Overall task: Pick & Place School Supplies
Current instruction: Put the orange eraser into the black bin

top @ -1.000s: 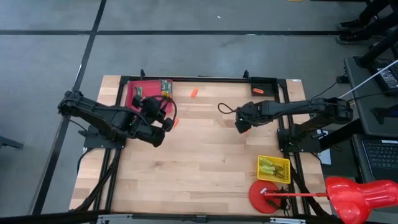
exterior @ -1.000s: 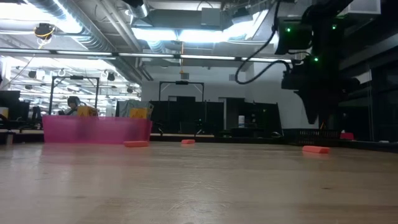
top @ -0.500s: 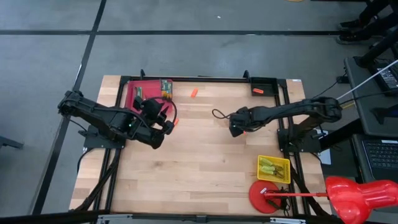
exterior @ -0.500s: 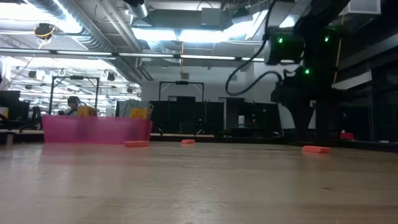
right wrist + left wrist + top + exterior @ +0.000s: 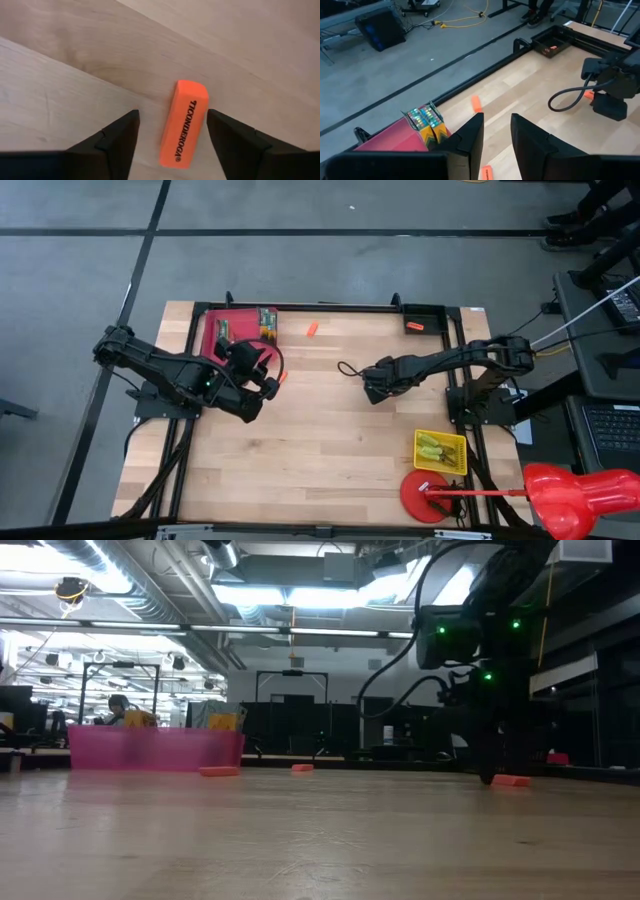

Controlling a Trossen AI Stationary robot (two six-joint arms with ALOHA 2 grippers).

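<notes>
Wooden table (image 5: 300,450) with a black frame, grey floor around it, an open workshop visible beyond the far edge in the low view. Right hand (image 5: 172,131) low over the table near its middle, toward the right side, fingers spread with an orange eraser (image 5: 184,124) lying flat between them; the eraser touches neither finger. Low view shows that hand (image 5: 490,775) down at the table surface beside the eraser (image 5: 512,780). Left hand (image 5: 494,145) hangs above the table near the far left corner, fingers apart with a narrow gap, nothing between them. Pink tray (image 5: 212,330) sits at the far left corner, a green-and-yellow crayon box (image 5: 267,321) standing at its right end. Second orange eraser (image 5: 311,329) lies near the far edge; a third (image 5: 487,173) lies just beside the left hand. Yellow mesh basket (image 5: 440,451) near the right edge holds yellow-green-handled pieces (image 5: 430,446). Red disc (image 5: 420,496) sits at the near right corner.
</notes>
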